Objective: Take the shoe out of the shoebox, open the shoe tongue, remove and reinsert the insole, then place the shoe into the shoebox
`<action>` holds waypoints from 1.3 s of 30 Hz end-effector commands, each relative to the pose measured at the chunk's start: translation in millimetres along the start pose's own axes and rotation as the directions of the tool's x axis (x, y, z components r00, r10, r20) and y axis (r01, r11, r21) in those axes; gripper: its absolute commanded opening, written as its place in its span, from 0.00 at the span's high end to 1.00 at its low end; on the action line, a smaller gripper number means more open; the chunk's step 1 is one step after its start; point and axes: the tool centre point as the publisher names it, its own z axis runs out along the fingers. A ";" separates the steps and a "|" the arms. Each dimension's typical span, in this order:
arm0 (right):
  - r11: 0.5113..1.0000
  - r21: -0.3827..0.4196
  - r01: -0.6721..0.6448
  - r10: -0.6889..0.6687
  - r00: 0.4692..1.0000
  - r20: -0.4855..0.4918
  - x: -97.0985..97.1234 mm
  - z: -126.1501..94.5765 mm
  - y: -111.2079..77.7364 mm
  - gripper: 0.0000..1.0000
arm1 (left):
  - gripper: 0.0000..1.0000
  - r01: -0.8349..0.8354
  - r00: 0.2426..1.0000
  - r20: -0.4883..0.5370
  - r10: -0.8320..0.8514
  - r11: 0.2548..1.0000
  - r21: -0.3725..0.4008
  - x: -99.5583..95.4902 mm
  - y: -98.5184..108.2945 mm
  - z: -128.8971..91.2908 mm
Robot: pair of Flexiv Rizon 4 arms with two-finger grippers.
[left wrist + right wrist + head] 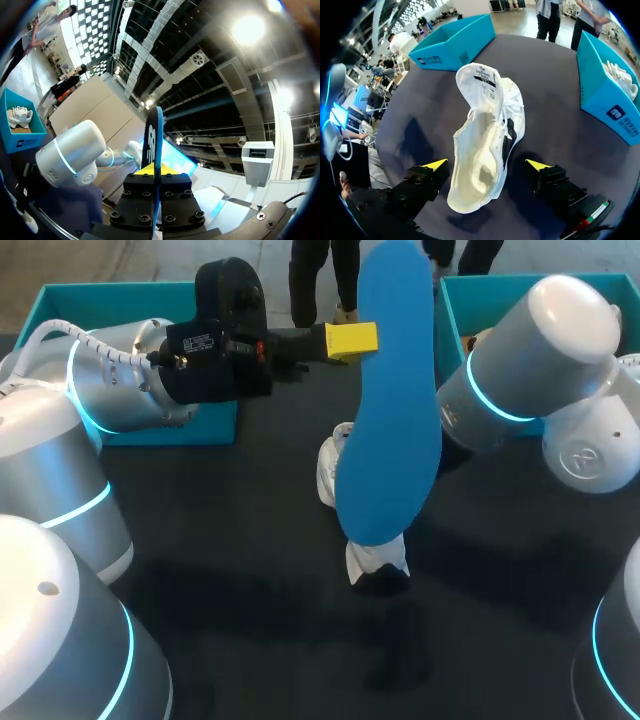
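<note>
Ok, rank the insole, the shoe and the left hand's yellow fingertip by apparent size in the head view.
1. blue insole, raised toward the camera, which inflates it.
2. white shoe, mostly hidden behind the insole.
3. yellow fingertip.

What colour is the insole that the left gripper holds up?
The insole is bright blue; the head view shows it best.

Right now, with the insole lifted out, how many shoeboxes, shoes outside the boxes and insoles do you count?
teal shoeboxes: 2
white shoe outside the boxes: 1
blue insole: 1
Total: 4
</note>
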 end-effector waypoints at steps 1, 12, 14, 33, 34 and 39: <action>1.000 -0.001 0.000 0.000 1.000 -0.002 0.1 0.1 -1.0 0.00 | 1.00 -0.001 1.000 0.005 0.001 1.000 0.008 1.4 0.9 5.2; 1.000 0.007 -0.007 0.007 0.998 -0.057 -3.5 -8.8 3.4 0.00 | 1.00 -0.001 1.000 0.005 0.001 1.000 0.008 1.4 0.9 5.2; 1.000 -0.003 -0.009 0.008 0.997 -0.077 -2.4 -13.2 6.7 0.00 | 1.00 -0.001 1.000 0.005 0.001 1.000 0.008 1.4 0.9 5.2; 0.974 -0.160 -0.158 0.076 0.901 -0.427 31.3 -64.3 50.0 0.00 | 1.00 -0.001 1.000 0.005 0.001 1.000 0.008 1.4 0.9 5.2; 0.970 -0.172 -0.172 0.078 0.888 -0.453 33.7 -68.4 52.3 0.00 | 1.00 -0.001 1.000 0.005 0.001 1.000 0.008 1.4 0.9 5.2; 0.952 -0.208 -0.225 0.082 0.842 -0.534 37.0 -86.0 61.6 0.00 | 1.00 -0.001 1.000 0.005 0.001 1.000 0.008 1.4 0.9 5.2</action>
